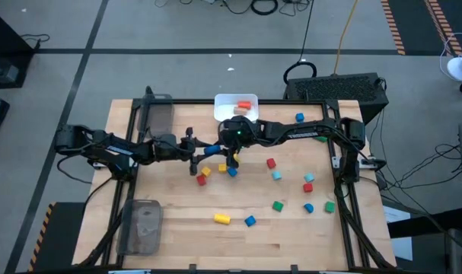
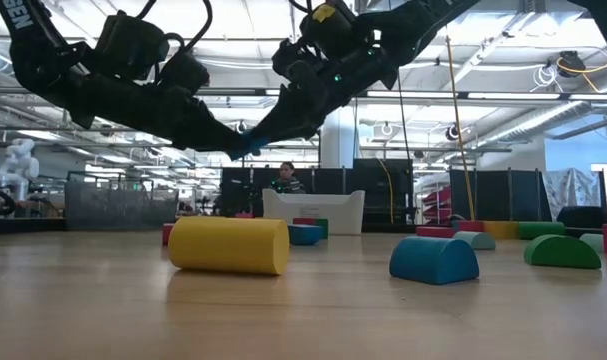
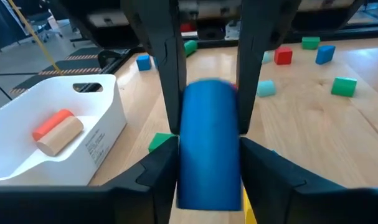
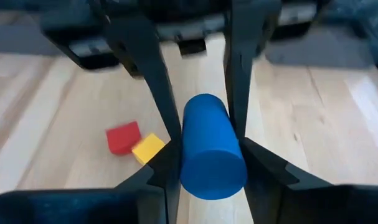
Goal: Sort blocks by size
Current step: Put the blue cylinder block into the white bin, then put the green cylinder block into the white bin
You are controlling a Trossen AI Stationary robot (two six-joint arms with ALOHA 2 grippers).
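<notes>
Nearest the low camera lies a yellow cylinder (image 2: 229,245) on the pale wooden bench (image 1: 291,228), a blue half-round block (image 2: 434,260) beside it. Above mid-bench, the left jaws (image 3: 207,134) and right jaws (image 4: 204,134) meet, the right closed on and the left open around one blue cylinder (image 3: 207,149) held in the air between them. Below it sit a small red cube (image 4: 122,137) and a yellow cube (image 4: 147,149), touching. Further out, a white bin (image 3: 58,140) holds an orange-red cylinder and a tan one (image 3: 56,132); coloured blocks are scattered to the right. Clear trays (image 1: 143,226) line the left edge. Beyond stretches a bright workshop hall.
</notes>
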